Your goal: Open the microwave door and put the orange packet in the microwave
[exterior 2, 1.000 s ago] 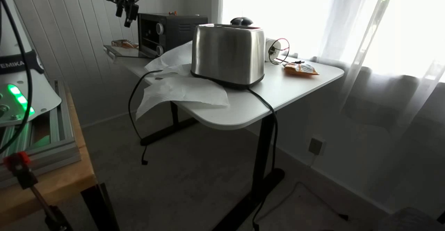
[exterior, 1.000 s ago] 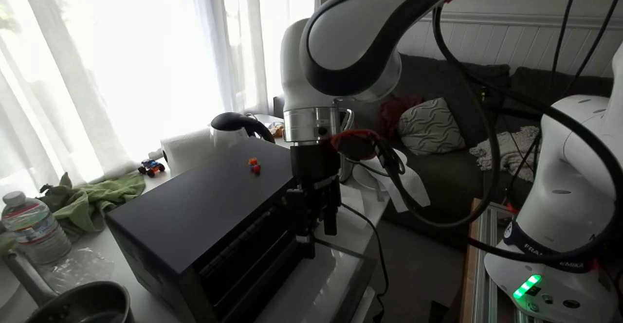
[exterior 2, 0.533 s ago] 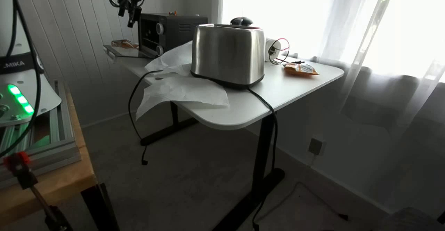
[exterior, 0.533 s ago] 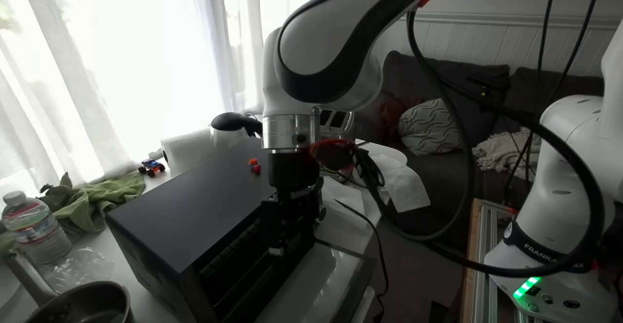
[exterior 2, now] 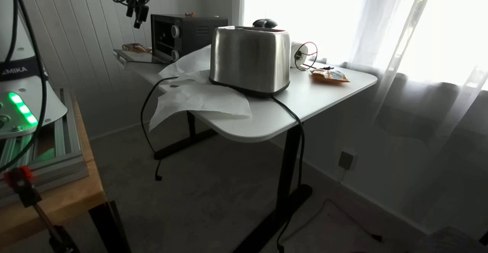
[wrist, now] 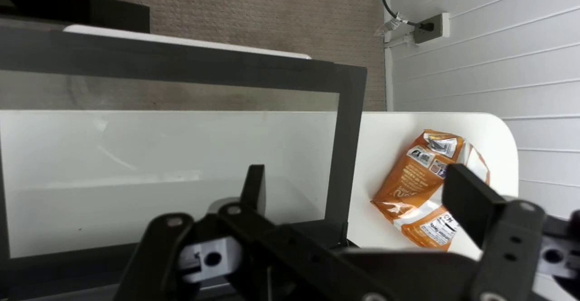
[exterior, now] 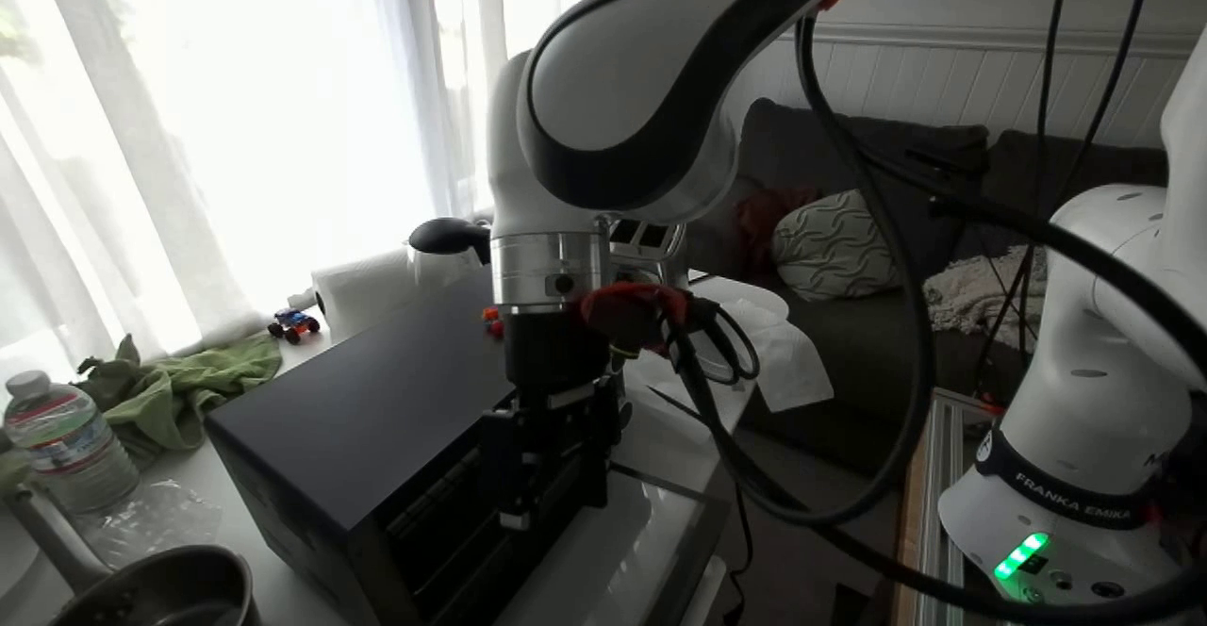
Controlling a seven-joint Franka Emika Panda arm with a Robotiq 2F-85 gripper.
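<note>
The orange packet (wrist: 410,181) is lying on the corner of the counter (wrist: 383,142), just past the side edge of the microwave door (exterior: 618,555) and outside the microwave (exterior: 377,409). Above that edge hangs the gripper (exterior: 556,510), its fingers (wrist: 471,201) wide apart and holding nothing. In the wrist view the finger on the right covers part of the packet, but only by line of sight; an exterior view shows the fingertips well above it.

What has changed over the last second is the gripper's place. It has slid along the front of the microwave, away from the end where the toaster (exterior 2: 249,60) stands and towards the packet's end, without coming noticeably lower. The packet hasn't shifted, and the door lies folded down flat, just as it did.

To my eye that means the door half of the job is finished and the reach for the packet is under way. The gripper probably needs more travel the same way, so that both fingers clear the door, before it goes down; lowered from here, one of them could knock the glass. The packet looks soft and crinkly, so I'd trust a pinch across its middle over one at a corner.

Farther off, past the toaster on the side of the curtain (exterior 2: 368,28), sits a second orange packet (exterior 2: 329,76). The task names only one; going by where the gripper is, I'd say the one beside the door is meant.
</note>
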